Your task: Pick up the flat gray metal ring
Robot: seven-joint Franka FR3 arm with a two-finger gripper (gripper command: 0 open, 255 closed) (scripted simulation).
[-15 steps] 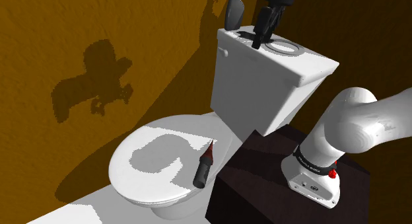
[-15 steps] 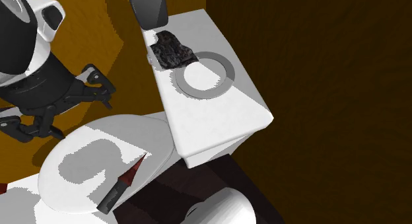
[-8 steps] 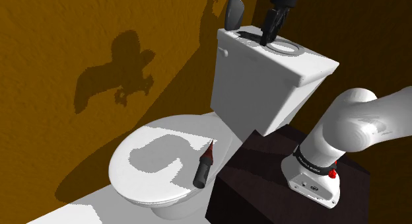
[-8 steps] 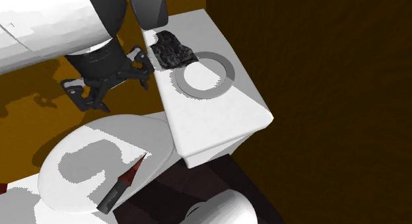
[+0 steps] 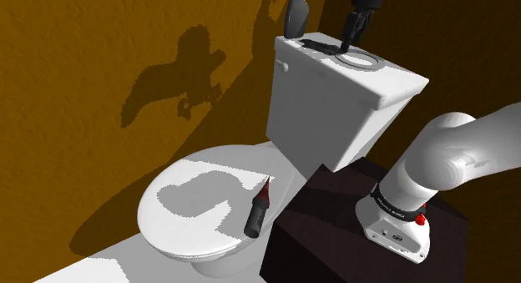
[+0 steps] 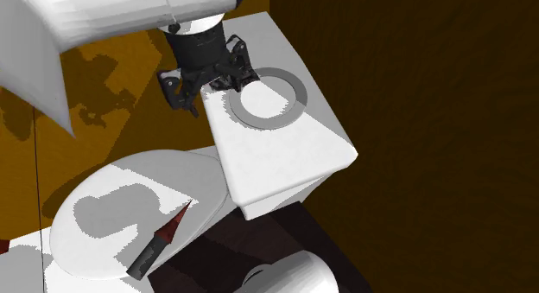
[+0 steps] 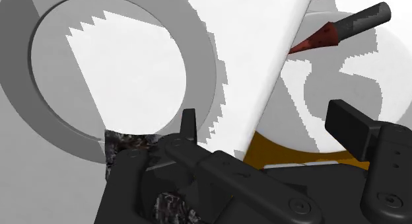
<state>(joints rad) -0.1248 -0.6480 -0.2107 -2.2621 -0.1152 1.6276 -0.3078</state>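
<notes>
**Open gripper beside the ring, not yet around it**

One white toilet (image 5: 334, 114) carried everything: the tank's flat top (image 6: 285, 153) lay directly under the gripper, and the closed seat lid (image 6: 95, 252) lay well below and away from it. One white arm with dark joints (image 6: 104, 15) extended over the tank. Its all-black two-finger gripper (image 7: 267, 117) hung low over the tank top, fingers spread apart, with the tank's edge and open space past it between them. The single flat gray ring (image 6: 298, 97) lay on the tank top just beside the gripper, outside one finger rather than between the two (so closing there would have caught nothing).

I judged the step to be the approach. The next move called for a sideways shift until one finger stood over the ring's hole and the other outside its band, then a descent and a squeeze. One dark-handled pointed tool with a red tip (image 6: 160, 239) lay well apart from the gripper on the seat lid. One rough black lump (image 7: 125, 145) sat close under the gripper, seemingly against the ring's edge.
</notes>
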